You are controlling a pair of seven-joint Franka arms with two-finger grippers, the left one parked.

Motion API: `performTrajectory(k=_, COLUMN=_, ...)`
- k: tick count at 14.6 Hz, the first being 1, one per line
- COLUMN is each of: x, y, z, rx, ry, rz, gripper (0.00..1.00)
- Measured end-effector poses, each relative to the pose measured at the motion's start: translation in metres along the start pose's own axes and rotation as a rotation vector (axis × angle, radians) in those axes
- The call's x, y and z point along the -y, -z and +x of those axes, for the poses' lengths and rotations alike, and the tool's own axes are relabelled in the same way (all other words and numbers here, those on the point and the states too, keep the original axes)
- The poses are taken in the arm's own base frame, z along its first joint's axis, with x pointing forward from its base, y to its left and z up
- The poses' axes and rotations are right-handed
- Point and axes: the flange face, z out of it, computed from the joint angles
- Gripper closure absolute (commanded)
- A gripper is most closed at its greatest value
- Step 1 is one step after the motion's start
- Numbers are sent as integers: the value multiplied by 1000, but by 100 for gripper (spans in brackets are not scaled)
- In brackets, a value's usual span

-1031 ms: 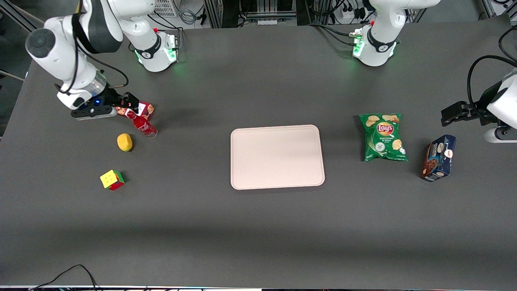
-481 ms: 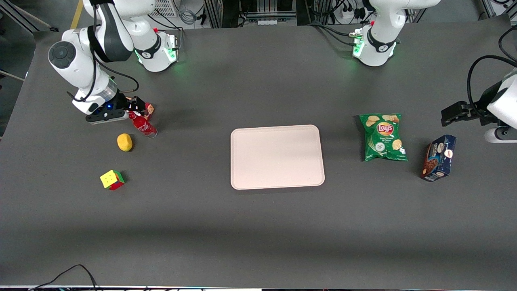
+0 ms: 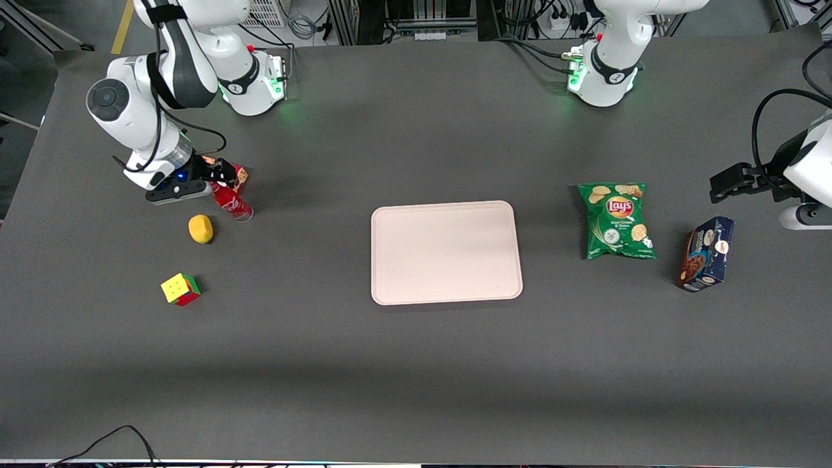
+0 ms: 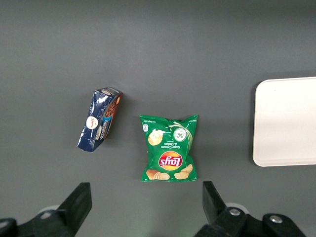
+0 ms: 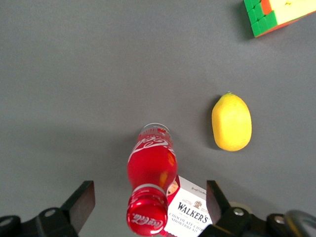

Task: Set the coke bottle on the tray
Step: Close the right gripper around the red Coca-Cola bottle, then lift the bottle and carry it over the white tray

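The coke bottle (image 3: 231,201) stands upright toward the working arm's end of the table, with a red cap, a red label and a clear base. In the right wrist view the coke bottle (image 5: 150,187) shows from above, its cap between my two spread fingers (image 5: 79,205). My gripper (image 3: 218,177) is open and hovers over the bottle's top without touching it. The tray (image 3: 446,251), pale pinkish-beige and bare, lies flat at the table's middle. Its edge also shows in the left wrist view (image 4: 286,121).
A red Walkers shortbread box (image 5: 190,210) lies right beside the bottle. A yellow lemon (image 3: 200,229) and a colour cube (image 3: 180,289) lie nearer the front camera. A green Lay's chip bag (image 3: 616,220) and a blue cookie box (image 3: 707,253) lie toward the parked arm's end.
My arm has come down and brought the gripper closer to the bottle's cap. The bottle has not moved.
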Motion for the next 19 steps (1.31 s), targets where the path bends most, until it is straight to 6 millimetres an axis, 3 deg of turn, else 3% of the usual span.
performTrajectory(k=6, x=1, y=-6, z=-3, rx=16, ry=2, rz=2, gripper=2)
performTrajectory(k=8, x=1, y=-9, z=-4, rx=23, ry=3, rz=3, gripper=17)
performTrajectory(k=16, x=1, y=-10, z=-4, rx=29, ry=34, rz=4, gripper=100)
performTrajectory(k=19, x=1, y=-10, z=-4, rx=32, ry=35, rz=4, gripper=100)
